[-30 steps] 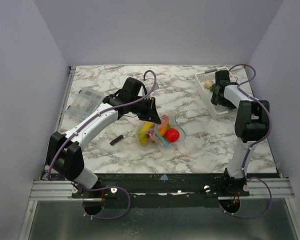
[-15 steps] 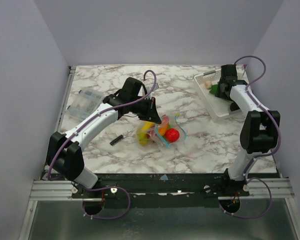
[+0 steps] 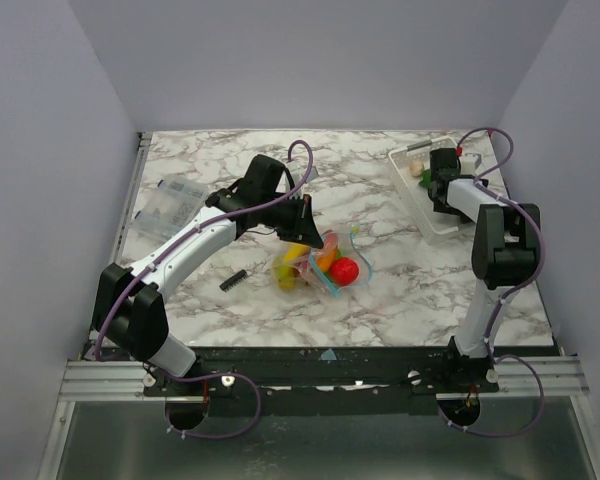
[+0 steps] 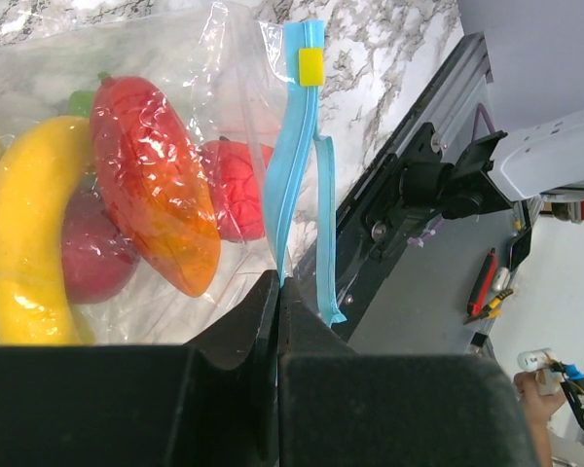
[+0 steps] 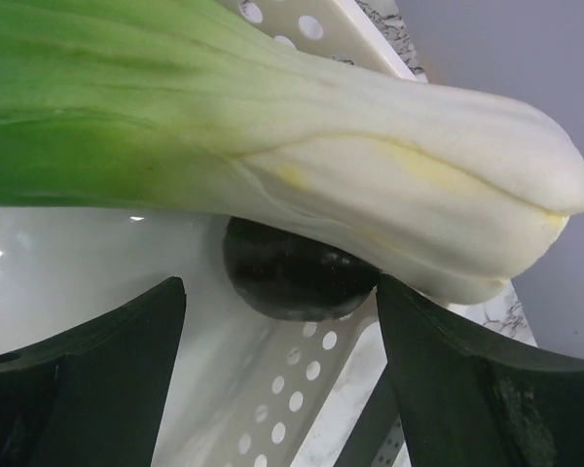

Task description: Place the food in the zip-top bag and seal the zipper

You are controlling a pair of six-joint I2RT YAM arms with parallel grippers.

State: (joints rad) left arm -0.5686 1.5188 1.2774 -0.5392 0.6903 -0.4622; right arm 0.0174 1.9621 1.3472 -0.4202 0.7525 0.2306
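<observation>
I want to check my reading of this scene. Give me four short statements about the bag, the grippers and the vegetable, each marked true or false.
1. The left gripper is shut on the zipper. True.
2. The bag is empty. False: a banana and red fruits are inside.
3. The right gripper is open. True.
4. The green-white vegetable is in the bag. False: it is at the tray, by the right gripper.

Zipper teal-blue, banana yellow, table white with grey veins.
</observation>
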